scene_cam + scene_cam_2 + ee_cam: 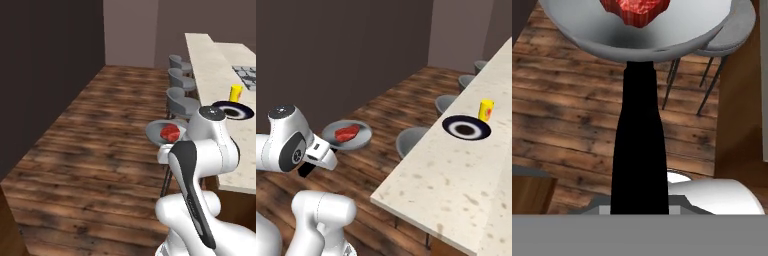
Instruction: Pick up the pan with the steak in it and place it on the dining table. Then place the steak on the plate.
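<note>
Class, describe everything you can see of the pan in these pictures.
The pan is small, round, shallow, of grey metal, with a straight black handle. It is held level in the air over the wooden floor, beside the dining table, clear of its top. The gripper is shut on the handle. The red steak lies inside.

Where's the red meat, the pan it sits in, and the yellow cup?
steak [347,133], right base view, middle of the red chunk.
pan [363,140], right base view, bare grey rim beside the meat.
yellow cup [486,110], right base view, its side, standing on the stone top.
</note>
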Robot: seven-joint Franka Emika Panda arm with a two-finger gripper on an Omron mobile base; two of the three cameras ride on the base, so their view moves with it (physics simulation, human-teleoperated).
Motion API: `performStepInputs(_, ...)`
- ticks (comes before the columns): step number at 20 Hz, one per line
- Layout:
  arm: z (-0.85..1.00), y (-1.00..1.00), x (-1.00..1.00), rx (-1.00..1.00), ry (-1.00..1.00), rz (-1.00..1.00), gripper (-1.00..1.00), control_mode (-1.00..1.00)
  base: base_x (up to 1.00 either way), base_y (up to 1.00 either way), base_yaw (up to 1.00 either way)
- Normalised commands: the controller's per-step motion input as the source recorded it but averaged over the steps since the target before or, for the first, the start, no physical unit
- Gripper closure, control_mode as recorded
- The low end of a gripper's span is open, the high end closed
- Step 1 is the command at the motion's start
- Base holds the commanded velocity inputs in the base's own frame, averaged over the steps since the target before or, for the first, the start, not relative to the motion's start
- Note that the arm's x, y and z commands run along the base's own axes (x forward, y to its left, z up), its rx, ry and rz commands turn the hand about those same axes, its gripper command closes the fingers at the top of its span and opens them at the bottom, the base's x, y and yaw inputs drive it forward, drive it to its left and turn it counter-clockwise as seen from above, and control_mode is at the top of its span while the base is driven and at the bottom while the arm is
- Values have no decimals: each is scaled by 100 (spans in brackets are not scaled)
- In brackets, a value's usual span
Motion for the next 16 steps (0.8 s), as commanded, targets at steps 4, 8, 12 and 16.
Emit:
performStepInputs(4, 0, 0, 0, 0, 0, 0, 100, 100, 9, 49, -20)
performStepInputs(8, 0, 0, 0, 0, 0, 0, 100, 100, 0, 63, -21)
performStepInputs(12, 0, 0, 0, 0, 0, 0, 100, 100, 0, 70, -20)
performStepInputs(16, 0, 0, 0, 0, 0, 0, 100, 100, 0, 72, -19)
